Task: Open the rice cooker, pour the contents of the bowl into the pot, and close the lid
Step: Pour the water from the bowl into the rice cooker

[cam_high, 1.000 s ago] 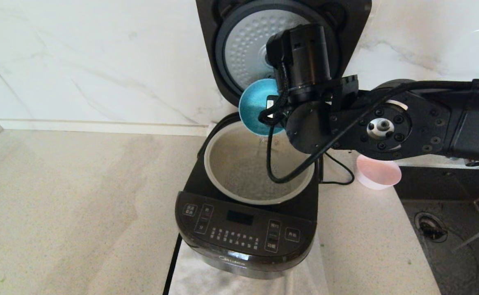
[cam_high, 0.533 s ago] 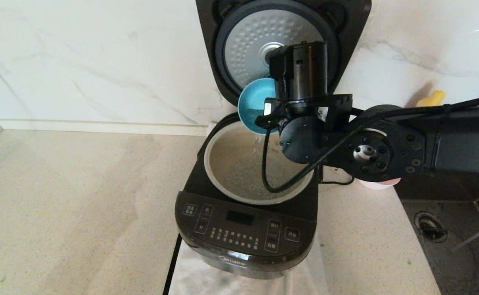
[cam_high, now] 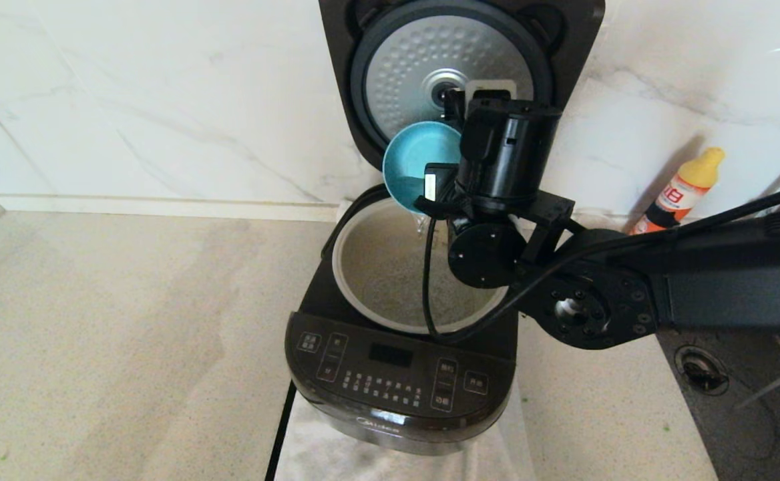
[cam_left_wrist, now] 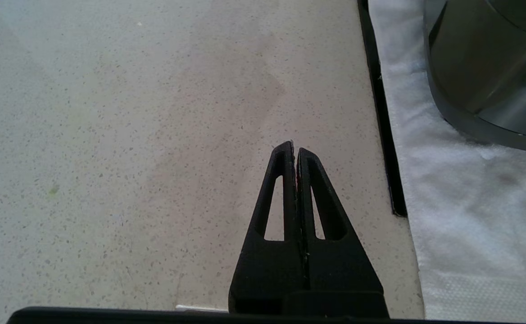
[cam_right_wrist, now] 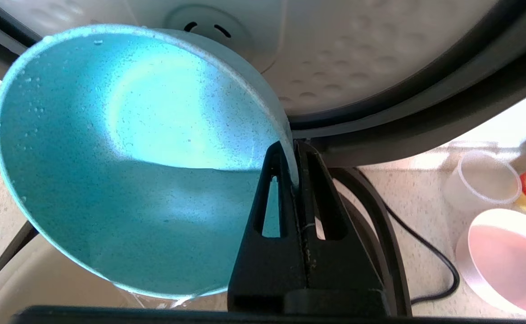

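**Blue bowl tipped over the open rice cooker**

I take the rice cooker as my landmark: it sits on the speckled surface, on a white cloth, with its button panel facing me. Its lid stands swung up behind the body, against the marble wall, the silver dimpled disc of its underside turned toward me. The pot sits in the cooker's well, wide open, its pale inside wall in full view.

My right arm reaches in from the cooker's right side, and its right end effector is clenched on the rim of a blue bowl, one finger inside the wall and one outside. I hold the bowl above the pot's back edge, just in front of the raised lid, tilted steeply so its mouth faces forward, toward me. In the right wrist view water lies in the lower part of the bowl, and a thin clear stream leaves its low rim toward the pot.

To the cooker's right, near the wall, stands an orange bottle with a yellow cap; a pink bowl and a clear cup sit nearby.

My left end effector is parked off the cooker's front left, fingers pressed together, gripping nothing, over bare surface.
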Available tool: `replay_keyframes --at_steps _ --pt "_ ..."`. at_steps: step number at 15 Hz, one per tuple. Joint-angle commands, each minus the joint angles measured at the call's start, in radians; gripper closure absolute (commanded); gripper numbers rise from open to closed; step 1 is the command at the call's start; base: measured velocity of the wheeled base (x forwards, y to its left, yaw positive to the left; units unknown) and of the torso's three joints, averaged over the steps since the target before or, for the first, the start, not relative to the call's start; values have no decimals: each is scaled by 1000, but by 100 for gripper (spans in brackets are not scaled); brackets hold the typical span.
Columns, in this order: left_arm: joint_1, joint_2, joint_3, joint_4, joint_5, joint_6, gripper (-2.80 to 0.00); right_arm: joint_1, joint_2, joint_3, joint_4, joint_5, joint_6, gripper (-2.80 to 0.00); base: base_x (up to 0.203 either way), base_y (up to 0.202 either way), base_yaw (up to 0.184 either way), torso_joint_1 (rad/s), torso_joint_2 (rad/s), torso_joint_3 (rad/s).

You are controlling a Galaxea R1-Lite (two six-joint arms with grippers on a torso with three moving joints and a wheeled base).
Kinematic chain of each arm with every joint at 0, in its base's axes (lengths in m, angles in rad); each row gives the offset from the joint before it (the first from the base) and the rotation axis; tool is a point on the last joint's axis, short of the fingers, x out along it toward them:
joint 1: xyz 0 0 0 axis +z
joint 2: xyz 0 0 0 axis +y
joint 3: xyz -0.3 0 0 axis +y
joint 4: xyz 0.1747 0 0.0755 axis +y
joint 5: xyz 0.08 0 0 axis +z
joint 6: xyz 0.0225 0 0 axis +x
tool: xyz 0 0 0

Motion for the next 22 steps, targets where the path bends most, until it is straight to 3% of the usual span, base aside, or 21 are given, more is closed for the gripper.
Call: replay_keyframes --at_steps 1,6,11,22 --pt "0 1 2 -1 0 0 0 0 5 39 -56 -4 -19 0 0 0 0 0 0 0" --pt "0 1 2 -2 0 0 0 -3 44 63 -184 -4 -60 0 0 0 0 0 0 0" --pt "0 1 2 0 0 0 0 -5 103 95 -455 -3 -214 0 0 0 0 0 0 0" --pt "0 1 2 0 0 0 0 1 165 163 -824 48 -449 0 0 0 0 0 0 0"
